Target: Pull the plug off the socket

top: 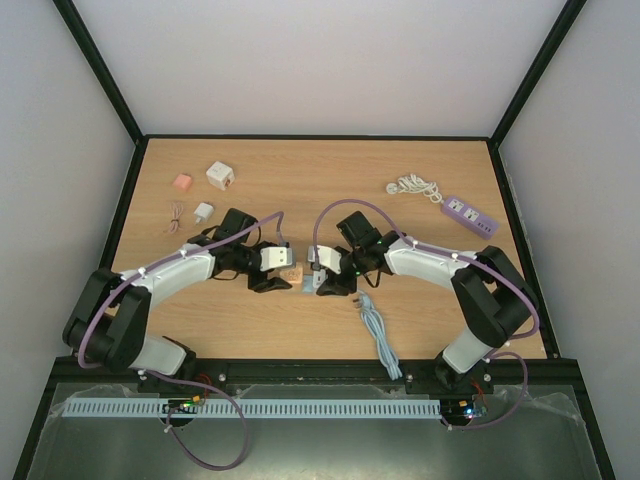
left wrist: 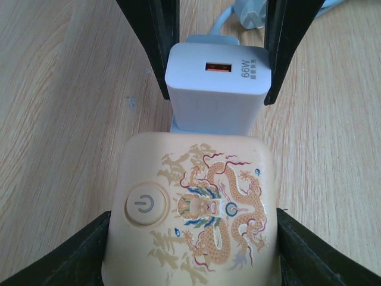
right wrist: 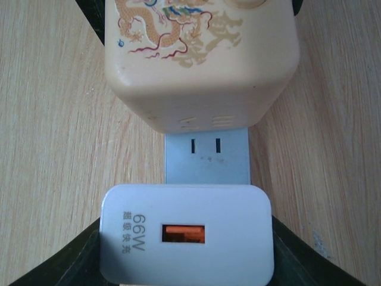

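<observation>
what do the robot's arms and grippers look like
Both the left arm and right arm have black joints and bases with smooth white shells on the middle links. A purple cable runs along each one, held by white ties, looping free near the wrist. The left gripper and right gripper are black, with flat, matte black fingers.

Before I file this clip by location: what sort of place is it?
Likely a robot test cell: a wooden table boxed in by blank white walls, left arm and right arm bolted to it.
</observation>
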Robot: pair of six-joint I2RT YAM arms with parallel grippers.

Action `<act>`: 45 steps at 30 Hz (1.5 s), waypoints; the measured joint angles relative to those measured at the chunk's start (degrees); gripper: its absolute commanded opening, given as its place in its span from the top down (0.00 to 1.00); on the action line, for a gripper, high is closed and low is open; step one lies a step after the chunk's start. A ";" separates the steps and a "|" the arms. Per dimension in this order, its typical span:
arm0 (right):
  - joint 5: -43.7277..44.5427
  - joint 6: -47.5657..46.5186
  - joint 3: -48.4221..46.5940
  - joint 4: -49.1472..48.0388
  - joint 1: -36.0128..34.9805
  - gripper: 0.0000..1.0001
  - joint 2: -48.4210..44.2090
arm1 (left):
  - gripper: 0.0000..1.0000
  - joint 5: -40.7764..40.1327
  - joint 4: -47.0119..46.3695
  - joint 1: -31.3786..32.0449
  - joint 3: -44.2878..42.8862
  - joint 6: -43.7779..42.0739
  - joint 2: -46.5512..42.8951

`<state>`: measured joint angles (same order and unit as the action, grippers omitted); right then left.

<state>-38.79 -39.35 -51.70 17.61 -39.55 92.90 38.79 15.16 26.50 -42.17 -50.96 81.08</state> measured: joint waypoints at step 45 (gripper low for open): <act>0.42 1.22 -1.18 -0.15 -0.61 0.98 1.73 | 0.64 2.19 17.70 -17.66 -9.20 -11.54 -7.93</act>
<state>-38.37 -38.13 -52.88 17.45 -40.16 94.63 40.97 32.86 8.84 -51.37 -62.50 73.14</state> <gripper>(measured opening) 0.510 0.614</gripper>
